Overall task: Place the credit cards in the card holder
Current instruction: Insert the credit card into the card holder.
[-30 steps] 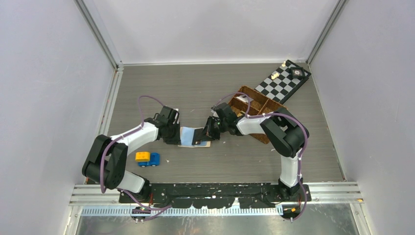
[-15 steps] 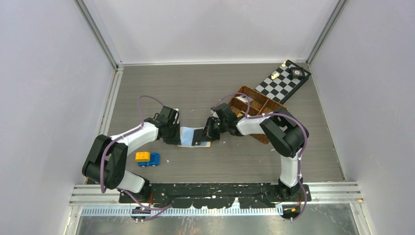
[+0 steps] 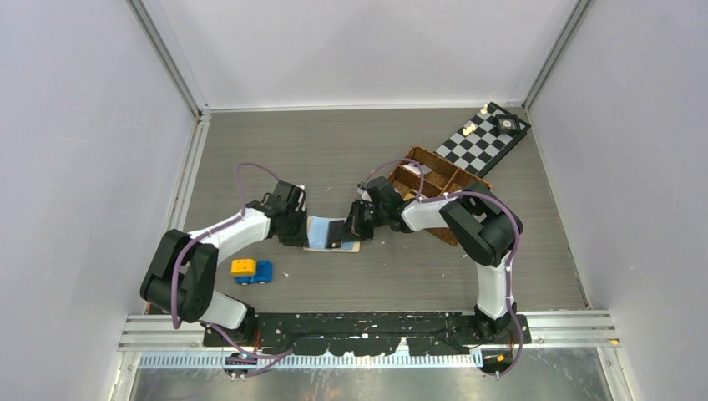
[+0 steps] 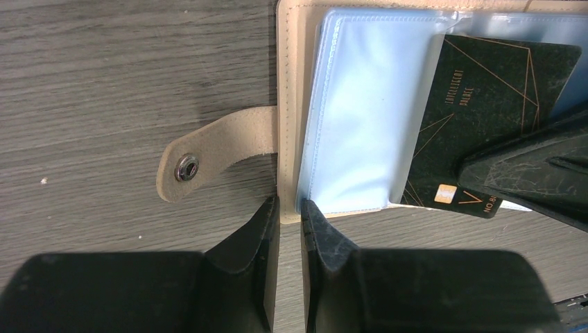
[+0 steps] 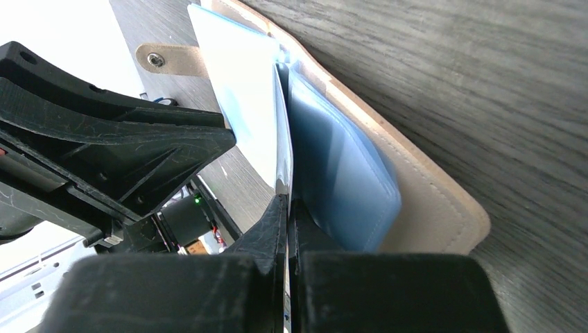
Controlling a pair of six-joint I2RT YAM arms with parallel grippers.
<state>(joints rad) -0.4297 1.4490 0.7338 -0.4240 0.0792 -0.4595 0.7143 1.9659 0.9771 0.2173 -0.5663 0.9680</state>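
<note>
Grey wood-grain table (image 3: 334,150) — left gripper (image 4: 290,208) nips the edge of the open card holder (image 4: 367,118); right gripper (image 5: 286,205) closed, seemingly on a black card (image 4: 485,104)

Corner of the black card (image 4: 485,90) behind the right jaws; card holder (image 4: 286,83) cropped above.

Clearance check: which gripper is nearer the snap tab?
Left. The left gripper pinches the card holder beside its snap tab; the right gripper grips the black card on the far side.

White arms (image 3: 238,232), black joints (image 3: 179,277), purple cables (image 3: 238,180); scuffed black left hand (image 4: 288,208) and right hand (image 5: 286,208).
</note>
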